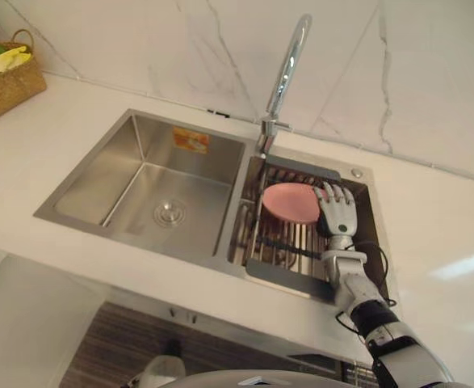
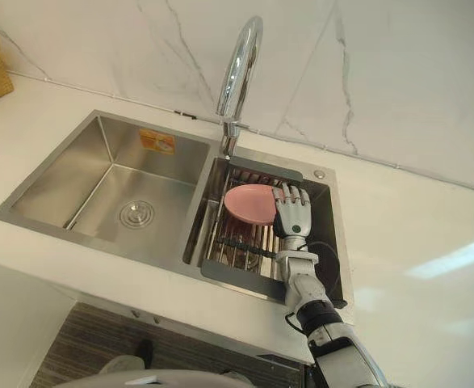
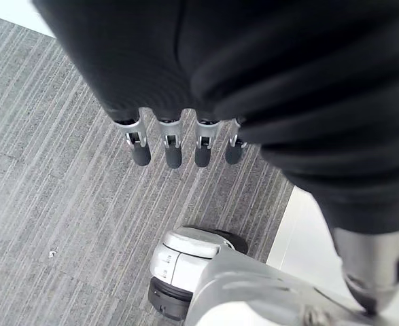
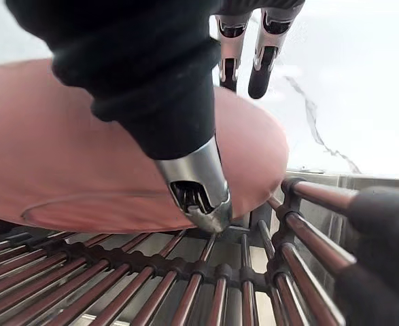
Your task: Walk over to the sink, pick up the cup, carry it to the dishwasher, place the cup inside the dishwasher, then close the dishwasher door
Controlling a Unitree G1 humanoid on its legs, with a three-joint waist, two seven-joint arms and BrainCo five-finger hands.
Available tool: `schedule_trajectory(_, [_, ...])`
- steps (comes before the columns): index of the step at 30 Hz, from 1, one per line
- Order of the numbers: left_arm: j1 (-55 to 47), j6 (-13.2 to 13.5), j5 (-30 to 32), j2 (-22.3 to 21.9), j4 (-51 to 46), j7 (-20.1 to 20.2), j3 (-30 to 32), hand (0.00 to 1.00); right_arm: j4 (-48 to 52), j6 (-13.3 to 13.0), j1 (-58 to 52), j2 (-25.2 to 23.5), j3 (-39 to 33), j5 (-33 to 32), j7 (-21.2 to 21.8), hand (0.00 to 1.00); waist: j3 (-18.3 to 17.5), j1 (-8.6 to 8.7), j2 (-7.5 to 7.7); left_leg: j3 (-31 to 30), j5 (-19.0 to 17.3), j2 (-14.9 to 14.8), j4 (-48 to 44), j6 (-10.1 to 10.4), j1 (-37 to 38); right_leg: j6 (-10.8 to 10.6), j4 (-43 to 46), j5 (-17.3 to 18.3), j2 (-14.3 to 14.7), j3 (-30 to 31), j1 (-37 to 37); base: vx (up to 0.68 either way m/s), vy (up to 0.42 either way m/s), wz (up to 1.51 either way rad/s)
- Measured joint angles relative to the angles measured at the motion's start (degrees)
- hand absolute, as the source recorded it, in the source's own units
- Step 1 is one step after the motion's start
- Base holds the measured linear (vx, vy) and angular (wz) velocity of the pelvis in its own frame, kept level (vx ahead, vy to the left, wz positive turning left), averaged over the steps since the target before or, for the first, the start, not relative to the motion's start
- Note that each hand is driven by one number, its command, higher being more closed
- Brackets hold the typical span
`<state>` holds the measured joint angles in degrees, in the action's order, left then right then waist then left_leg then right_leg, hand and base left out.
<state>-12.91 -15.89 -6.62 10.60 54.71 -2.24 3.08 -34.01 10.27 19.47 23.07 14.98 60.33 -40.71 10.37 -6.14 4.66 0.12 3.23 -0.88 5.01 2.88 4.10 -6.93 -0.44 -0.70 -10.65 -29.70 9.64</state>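
Below the counter's (image 1: 27,153) front edge, the left hand (image 3: 173,151) hung over grey ribbed carpet (image 3: 63,204), fingers straight and holding nothing. Further in, the steel sink's (image 1: 123,174) right basin carried a rack (image 1: 289,246) of metal bars. On it lay the cup (image 1: 290,202), smooth, pink and rounded, its wide open face turned up. The right hand (image 1: 337,212) lay against the cup's right side, fingers extended, not curled round it. Beyond rose a curved chrome faucet (image 1: 289,65), a veined marble wall (image 1: 398,73), and a woven basket (image 1: 6,81) at the far left corner.
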Motion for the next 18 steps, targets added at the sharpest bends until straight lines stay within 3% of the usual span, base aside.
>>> schedule_trajectory(18, [0.0,0.9,0.1,-0.3,0.0,-0.1,-0.9,0.0,-0.7,0.7,1.8,0.2,0.1,-2.5,-2.1,1.0,1.7,-0.19,-0.64,-0.9,0.7,-0.5,0.0,0.2,-1.2,0.3,0.3,0.2,0.6,-0.9,-0.8,-0.01,-0.001,0.02])
